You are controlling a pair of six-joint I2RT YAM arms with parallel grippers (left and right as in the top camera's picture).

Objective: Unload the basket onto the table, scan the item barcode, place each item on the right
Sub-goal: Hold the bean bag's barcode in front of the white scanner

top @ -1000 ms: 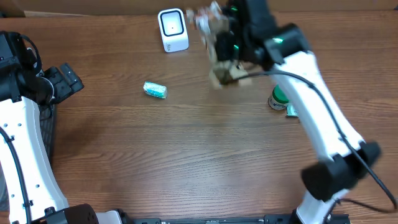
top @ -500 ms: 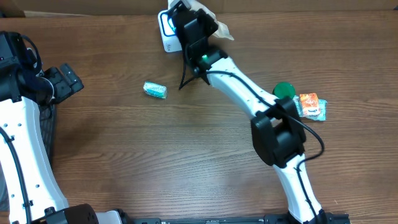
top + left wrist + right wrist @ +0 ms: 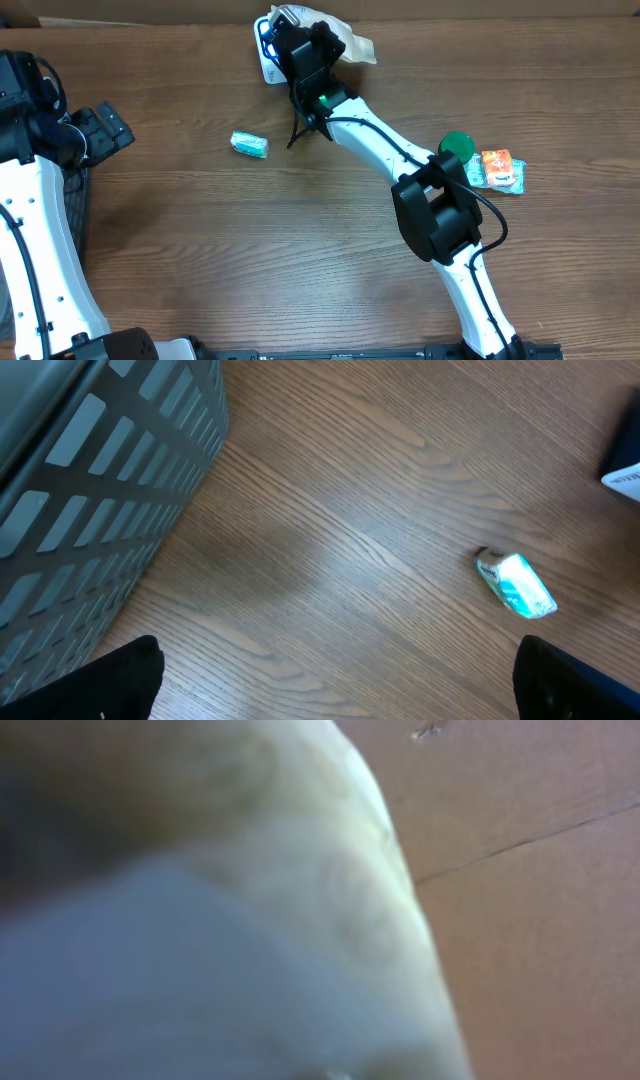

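Reaching to the far edge of the table (image 3: 300, 260), the right gripper (image 3: 303, 32) is closed on a pale crumpled packet (image 3: 352, 46) and holds it just over the white scanner (image 3: 264, 68). In the right wrist view this packet is only a blur. The left gripper (image 3: 340, 695) has its fingers wide apart and empty, beside the grey basket (image 3: 90, 490); a small teal pack (image 3: 250, 145) lies apart from both

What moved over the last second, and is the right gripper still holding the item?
The right gripper, still shut on the pale packet, swung left and toward the far edge, bringing the packet over the white scanner. Its arm no longer hides the orange packet beside the green round item. The teal packet and the open left gripper stayed put.
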